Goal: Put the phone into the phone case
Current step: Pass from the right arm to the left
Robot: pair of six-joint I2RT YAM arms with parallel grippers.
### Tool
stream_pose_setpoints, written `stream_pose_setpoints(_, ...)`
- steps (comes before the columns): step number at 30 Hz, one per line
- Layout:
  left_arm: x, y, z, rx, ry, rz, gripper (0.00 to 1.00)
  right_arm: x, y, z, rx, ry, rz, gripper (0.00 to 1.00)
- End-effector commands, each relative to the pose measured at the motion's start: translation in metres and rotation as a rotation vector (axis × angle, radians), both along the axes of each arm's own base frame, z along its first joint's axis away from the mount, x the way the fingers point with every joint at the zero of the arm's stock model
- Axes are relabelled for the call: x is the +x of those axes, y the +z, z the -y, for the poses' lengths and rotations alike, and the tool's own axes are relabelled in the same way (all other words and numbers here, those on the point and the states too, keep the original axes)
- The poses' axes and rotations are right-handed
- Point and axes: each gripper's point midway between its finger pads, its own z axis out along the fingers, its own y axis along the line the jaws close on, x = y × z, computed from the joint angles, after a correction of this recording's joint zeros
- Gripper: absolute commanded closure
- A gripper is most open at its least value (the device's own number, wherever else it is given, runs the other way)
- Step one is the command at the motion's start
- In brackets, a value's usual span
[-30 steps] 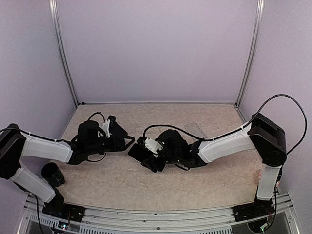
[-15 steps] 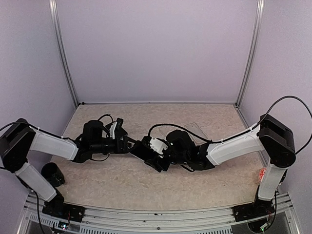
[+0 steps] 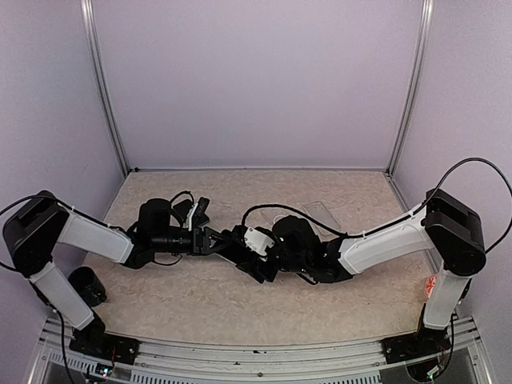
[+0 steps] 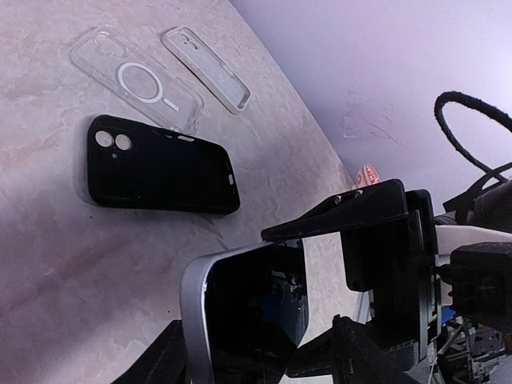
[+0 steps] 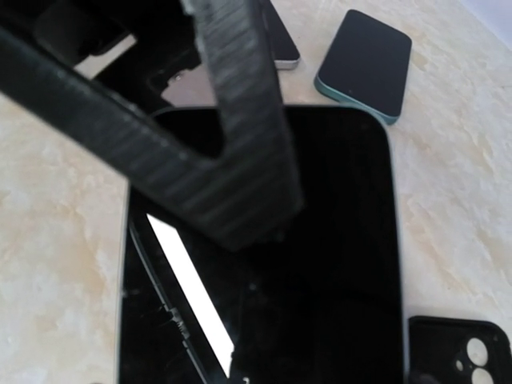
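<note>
Top view, arms: left gripper and right gripper face each other across one phone.
Left wrist, grip: right gripper's jaws pinch the silver-edged phone. The left fingers flank its near end, but whether they touch it cannot be told.
Left wrist, cases: three, all ahead of the left gripper and well apart from it. The phone case with its ring lies farthest, a second clear shell just beside it, and one black case nearer.
Right wrist, phones: three, it seems. The gripped one lies under the finger, a teal-edged phone beyond it, and a third slab is partly hidden.
</note>
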Motion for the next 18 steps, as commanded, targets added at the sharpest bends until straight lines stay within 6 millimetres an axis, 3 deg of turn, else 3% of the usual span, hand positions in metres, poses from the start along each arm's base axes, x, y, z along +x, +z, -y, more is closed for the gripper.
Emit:
stream_pose_setpoints(1,0.0005,0.0135,0.0074,-0.051,-0.041,0.027,0.49,0.0017,0.0319,-0.0048,0.082,-0.010,0.068,0.29)
stream_pose_setpoints(18,-0.0015,0.0134,0.0126,-0.079,-0.069,0.009,0.91,0.0046,0.0320,0.0015,0.080,-0.042,0.103,0.26)
